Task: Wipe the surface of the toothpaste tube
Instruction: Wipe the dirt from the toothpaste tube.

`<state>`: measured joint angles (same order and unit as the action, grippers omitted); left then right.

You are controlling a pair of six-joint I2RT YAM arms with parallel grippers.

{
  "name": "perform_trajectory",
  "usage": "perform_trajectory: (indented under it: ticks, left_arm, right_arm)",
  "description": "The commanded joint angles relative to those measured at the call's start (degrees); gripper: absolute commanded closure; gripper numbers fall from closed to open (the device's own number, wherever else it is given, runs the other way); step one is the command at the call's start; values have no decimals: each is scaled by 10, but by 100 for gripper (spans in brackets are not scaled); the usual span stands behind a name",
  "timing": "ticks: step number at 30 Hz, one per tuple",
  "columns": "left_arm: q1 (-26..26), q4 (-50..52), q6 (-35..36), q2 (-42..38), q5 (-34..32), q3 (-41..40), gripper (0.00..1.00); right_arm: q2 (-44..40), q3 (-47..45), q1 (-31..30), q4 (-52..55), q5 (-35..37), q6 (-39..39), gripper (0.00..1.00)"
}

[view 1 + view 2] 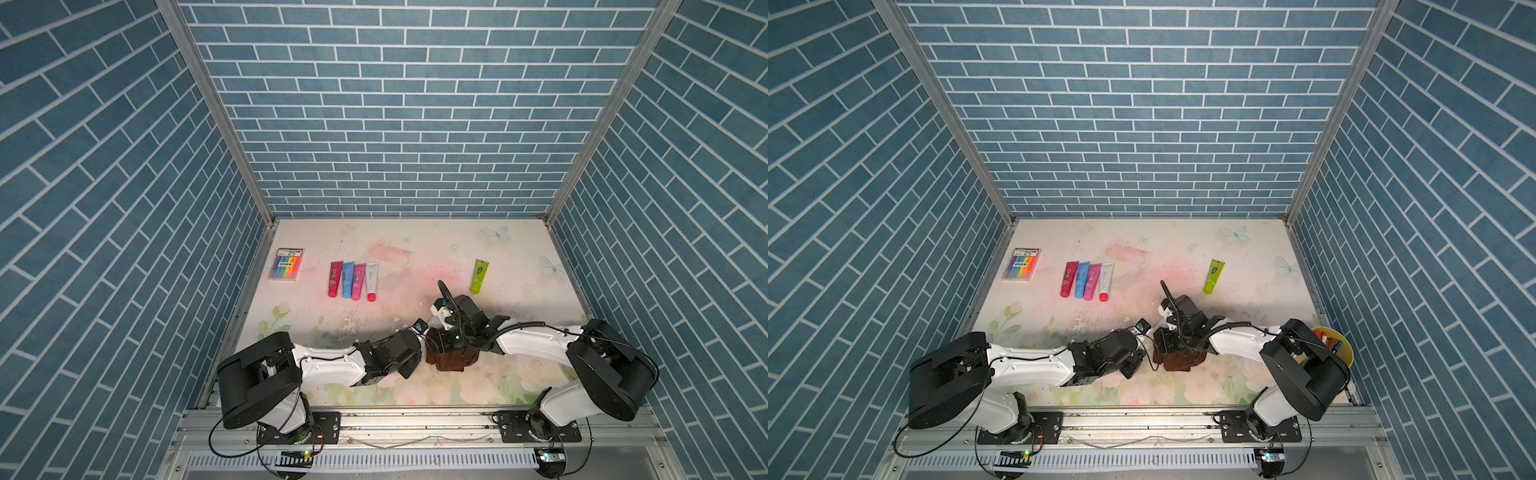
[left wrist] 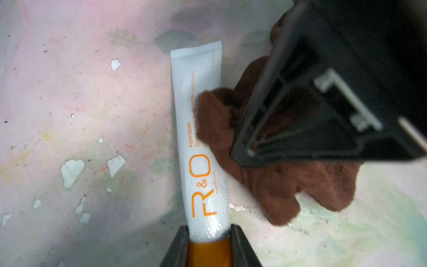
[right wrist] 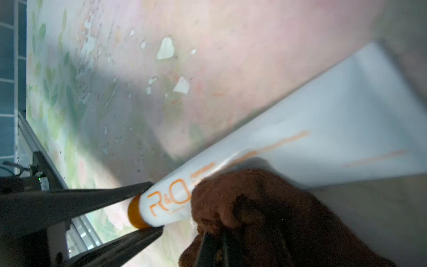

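A white toothpaste tube (image 2: 198,115) with orange "R&O" lettering points away from my left gripper (image 2: 209,231), which is shut on its orange-cap (image 2: 209,254) end. In the right wrist view the tube (image 3: 323,115) runs diagonally, its cap (image 3: 135,212) between the left gripper's fingers (image 3: 92,196). My right gripper (image 3: 217,245) is shut on a brown cloth (image 3: 265,208), and the cloth (image 2: 277,185) is pressed against the tube's side, over part of the print. In both top views the two grippers meet over the cloth (image 1: 451,357) (image 1: 1177,357) near the table's front centre, and the tube is hidden there.
Several coloured tubes (image 1: 353,280) lie in a row at the back left, beside a marker pack (image 1: 286,264). A green tube (image 1: 479,276) lies at the back right. A yellow bowl (image 1: 1337,345) of items sits behind the right arm. The table print is chipped.
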<state>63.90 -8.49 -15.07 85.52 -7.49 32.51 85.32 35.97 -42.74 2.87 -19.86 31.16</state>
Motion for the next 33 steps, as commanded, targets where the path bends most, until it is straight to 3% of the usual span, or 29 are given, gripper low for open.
perform_trajectory:
  ticks: [1, 7, 22, 33]
  left_arm:
    - [9, 14, 10, 10, 28, 1, 95]
    - [9, 13, 11, 11, 30, 1, 95]
    - [12, 14, 15, 18, 34, 5, 96]
    - [13, 15, 15, 19, 31, 5, 97]
  right_arm:
    - [-13, 23, 38, 75, 47, -27, 100]
    - [6, 72, 46, 102, 52, -45, 100]
    - [76, 68, 17, 29, 2, -34, 100]
    - [64, 9, -61, -39, -73, 3, 100]
